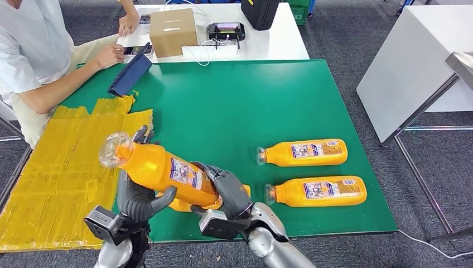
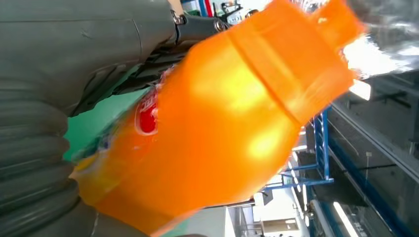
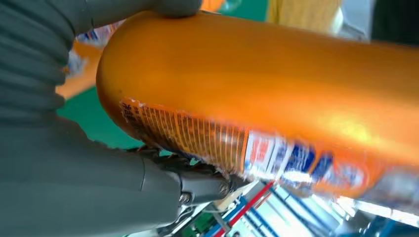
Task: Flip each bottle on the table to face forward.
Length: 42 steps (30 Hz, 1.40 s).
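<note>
The right robot hand holds one orange juice bottle [image 1: 159, 170] above the green surface [image 1: 223, 111]: left robot hand [image 1: 136, 195] open near its neck, right robot hand [image 1: 228, 192] at its base. The right wrist view shows its barcode label [image 3: 197, 136]; the head view shows two more bottles [image 1: 304, 152] [image 1: 318, 191] lying beyond the right robot hand.

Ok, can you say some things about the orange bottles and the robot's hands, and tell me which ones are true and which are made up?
1. The right robot hand holds one orange bottle above the table. True: the right hand grips the held bottle.
2. Two other orange bottles stand upright on the green mat. False: the far bottle and the near bottle lie on their sides on the green mat.
3. The two lying bottles have their caps pointing towards the robot's left. True.
4. The cardboard box sits on the green mat. False: it sits on the white table beyond the mat.
5. A person sits at the far left corner. True: their arm reaches over the table.
</note>
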### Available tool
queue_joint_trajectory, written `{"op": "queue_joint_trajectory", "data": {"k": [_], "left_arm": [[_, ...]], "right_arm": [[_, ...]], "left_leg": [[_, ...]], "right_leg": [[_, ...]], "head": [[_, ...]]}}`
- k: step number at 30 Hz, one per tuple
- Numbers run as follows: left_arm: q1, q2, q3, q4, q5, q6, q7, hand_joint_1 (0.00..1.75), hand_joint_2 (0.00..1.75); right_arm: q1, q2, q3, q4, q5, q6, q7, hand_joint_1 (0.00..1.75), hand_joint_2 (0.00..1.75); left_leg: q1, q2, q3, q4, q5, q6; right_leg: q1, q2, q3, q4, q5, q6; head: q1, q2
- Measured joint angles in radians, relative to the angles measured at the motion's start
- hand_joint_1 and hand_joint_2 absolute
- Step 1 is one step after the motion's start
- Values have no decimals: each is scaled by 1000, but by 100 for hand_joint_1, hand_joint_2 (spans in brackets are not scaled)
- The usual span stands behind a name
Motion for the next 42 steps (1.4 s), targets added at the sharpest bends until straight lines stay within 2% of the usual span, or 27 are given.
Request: {"op": "queue_joint_trajectory", "data": {"k": [8, 12, 13, 27, 28, 31, 32, 36, 39, 42], "left_arm": [[-3, 15, -8, -3, 44, -38, 8, 2, 175], [-3, 19, -7, -1, 50, -46, 17, 170, 175], [-3, 20, -7, 0, 50, -47, 19, 175, 175], [-6, 22, -6, 18, 37, -34, 24, 175, 175], [-7, 22, -6, 18, 35, -29, 23, 175, 175], [-11, 20, -7, 17, 29, -18, 20, 175, 175], [-13, 20, -7, 16, 24, -13, 19, 175, 175], [-23, 29, -7, 14, -67, 39, 25, 175, 175], [-52, 54, -5, 13, -200, 78, 59, 175, 175], [-85, 83, 10, 13, -251, 80, 89, 175, 175]], "right_arm": [[-31, 11, 66, 74, 83, -57, 10, 175, 175], [-35, 15, 84, 91, 96, -79, 12, 175, 175], [-36, 15, 86, 94, 97, -82, 12, 175, 175], [-9, 14, 93, 75, 55, -95, 11, 175, 175], [-4, 14, 92, 68, 48, -96, 9, 161, 175], [7, 11, 88, 46, 33, -98, 5, 30, 175], [11, 10, 86, 38, 28, -99, 2, 0, 175], [30, 2, 78, -40, -14, -112, -24, 0, 175], [47, -18, 45, -153, -75, -103, -29, 0, 175], [71, -37, -9, -276, -128, -85, -36, 0, 175]], "left_leg": [[0, 0, 0, 0, 0, 0], [0, 0, 0, 0, 0, 0], [0, 0, 0, 0, 0, 0], [0, 0, 0, 0, 0, 0], [0, 0, 0, 0, 0, 0], [0, 0, 0, 0, 0, 0], [0, 0, 0, 0, 0, 0], [0, 1, 0, 0, 0, 0], [0, 0, 0, 0, 0, 0], [0, 0, 0, 0, 0, 0]], "right_leg": [[0, 0, 0, 0, 0, 0], [0, 0, -1, 0, 0, 0], [0, 0, -1, 0, 0, 0], [0, 0, -1, 0, 0, 0], [0, 0, -1, 0, 0, 0], [0, 0, -1, 0, 0, 0], [0, 0, -1, 0, 0, 0], [0, 0, -2, 0, 0, 0], [0, 0, -1, 0, 0, 0], [0, 0, -1, 0, 0, 0]], "head": [[0, 0], [0, 0], [0, 0], [0, 0], [0, 0], [0, 0], [0, 0], [0, 0], [0, 0], [0, 0]]}}
